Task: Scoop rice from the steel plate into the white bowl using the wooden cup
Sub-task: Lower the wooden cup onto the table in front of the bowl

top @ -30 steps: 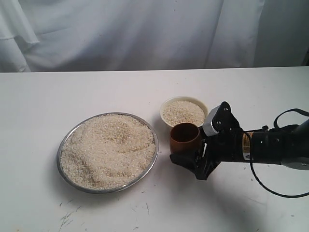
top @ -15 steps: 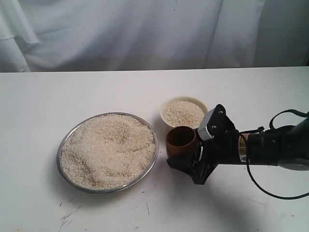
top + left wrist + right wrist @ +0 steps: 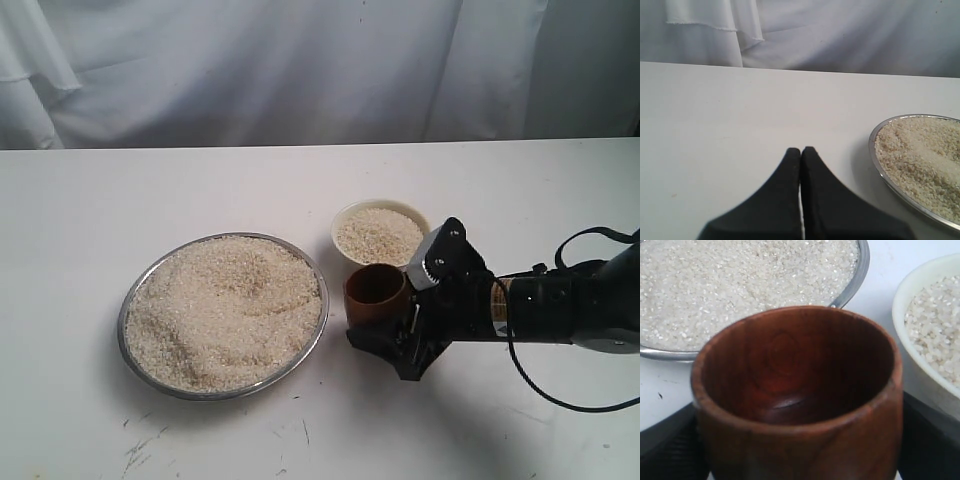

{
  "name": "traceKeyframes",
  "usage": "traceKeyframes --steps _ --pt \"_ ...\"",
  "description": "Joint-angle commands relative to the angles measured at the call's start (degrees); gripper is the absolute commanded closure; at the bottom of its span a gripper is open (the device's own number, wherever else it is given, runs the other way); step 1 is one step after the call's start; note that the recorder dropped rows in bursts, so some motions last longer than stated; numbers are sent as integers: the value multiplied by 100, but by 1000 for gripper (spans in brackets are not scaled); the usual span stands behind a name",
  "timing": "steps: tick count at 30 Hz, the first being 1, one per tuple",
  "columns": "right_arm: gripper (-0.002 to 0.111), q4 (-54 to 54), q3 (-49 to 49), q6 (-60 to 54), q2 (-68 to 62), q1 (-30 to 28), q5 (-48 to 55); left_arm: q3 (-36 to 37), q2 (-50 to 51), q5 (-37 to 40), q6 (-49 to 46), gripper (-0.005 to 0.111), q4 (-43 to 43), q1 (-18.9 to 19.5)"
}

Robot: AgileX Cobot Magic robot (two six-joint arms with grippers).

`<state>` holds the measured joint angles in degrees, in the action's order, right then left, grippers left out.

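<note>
The steel plate (image 3: 121,322) lies left of centre, heaped with rice (image 3: 225,310). To its right, further back, stands the white bowl (image 3: 381,204), holding rice (image 3: 378,233). My right gripper (image 3: 385,317) is shut on the wooden cup (image 3: 375,298), held upright just in front of the bowl and right of the plate's rim. In the right wrist view the wooden cup (image 3: 800,390) is empty, with black fingers (image 3: 665,440) on both sides, the plate (image 3: 860,269) beyond and the bowl (image 3: 904,296) beside it. My left gripper (image 3: 801,150) is shut and empty, raised well above the table.
Everything rests on a white table (image 3: 480,180), with a white cloth backdrop (image 3: 300,70) behind it. A black cable (image 3: 560,395) loops off the right arm at the table's right side. Small dark marks (image 3: 140,445) dot the near table surface.
My right gripper has shifted a little to the left with the wooden cup, closer to the plate's rim. Plate and bowl have not moved.
</note>
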<state>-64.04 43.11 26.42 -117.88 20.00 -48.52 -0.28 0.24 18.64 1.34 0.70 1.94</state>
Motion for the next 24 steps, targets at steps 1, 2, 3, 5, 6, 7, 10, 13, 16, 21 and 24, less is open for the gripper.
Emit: traceKeyframes --steps 1,2,3,5,6,7,10,13,16,21,24 --pt "32 67 21 152 22 3 -65 28 -24 -37 1 107 -3 -16" --pt "29 67 21 152 22 3 -77 28 -24 -37 1 107 -3 -16" --pt "29 40 21 162 22 3 -112 28 -24 -37 1 107 -3 -16" --pt "28 28 21 251 22 64 -186 28 -24 -37 1 107 -3 -16" --pt "28 3 21 251 22 101 -212 28 -24 -37 1 107 -3 -16" --pt "28 3 21 251 22 113 -212 28 -24 -37 1 107 -3 -16" --pt "28 3 21 251 22 125 -212 28 -24 -37 1 107 -3 -16" --pt "28 3 21 265 22 127 -212 28 -24 -37 1 107 -3 -16" --pt "28 3 21 265 22 127 -212 28 -24 -37 1 107 -3 -16" --pt "28 3 21 338 131 127 -276 28 -24 -37 1 107 -3 -16" --pt "28 3 21 479 305 127 -258 28 -24 -37 1 107 -3 -16"
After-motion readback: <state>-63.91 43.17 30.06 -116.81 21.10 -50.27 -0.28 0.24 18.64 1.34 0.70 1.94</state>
